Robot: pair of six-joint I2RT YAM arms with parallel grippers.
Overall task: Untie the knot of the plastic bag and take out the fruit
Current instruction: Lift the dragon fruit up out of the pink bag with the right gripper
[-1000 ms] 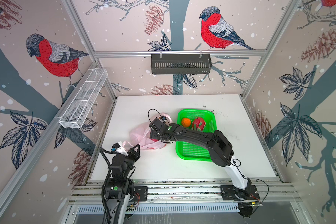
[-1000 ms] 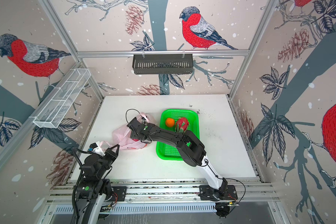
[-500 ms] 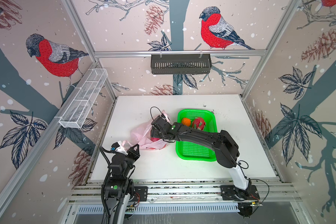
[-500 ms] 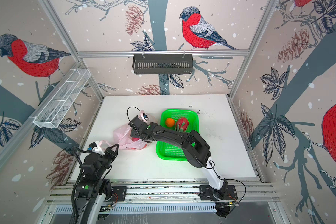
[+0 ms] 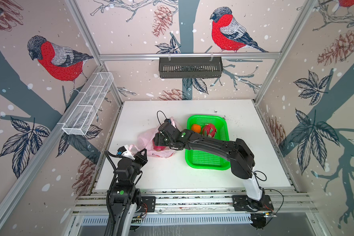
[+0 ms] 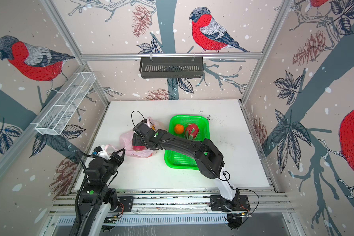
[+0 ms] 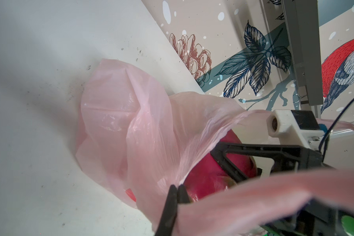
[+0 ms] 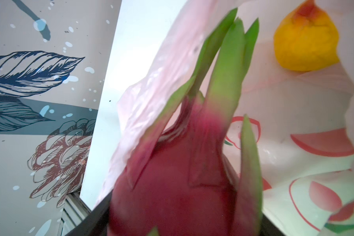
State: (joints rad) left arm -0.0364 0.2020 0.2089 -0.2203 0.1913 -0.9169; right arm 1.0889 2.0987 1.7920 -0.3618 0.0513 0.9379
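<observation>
While the thin translucent pale pink plastic bag [image 5: 144, 138] lies on the white counter [image 5: 182, 177] just beside the bright green perforated plastic basket [image 5: 207, 160], I judge the step in hand to be drawing out the magenta-red dragon fruit with green-tipped scales [image 8: 182, 183] that sits inside it. No knot shows in any view. The bag's mouth stands open, so I take the untying as done. The left gripper [image 7: 177, 190] is pinched together on a gathered strip of the bag's film near the mouth, pulling it taut. The right gripper [image 5: 159, 144] reaches into the mouth, its jaws set wide on either side of that dragon fruit and, as far as I can judge, clamped on it. A small round yellow fruit with a reddish tip [image 8: 305, 40] rests deeper in the bag, apart from it. An orange ball [image 5: 196, 128] and a second dragon fruit [image 5: 209, 130] lie side by side at the basket's far end.

I would hold the left pinch firm so the film clears the scales. Then I would draw the right arm out slowly along the line of the mouth, since a snagged scale could drag the whole bag. Only once clear would I swing toward the basket.
</observation>
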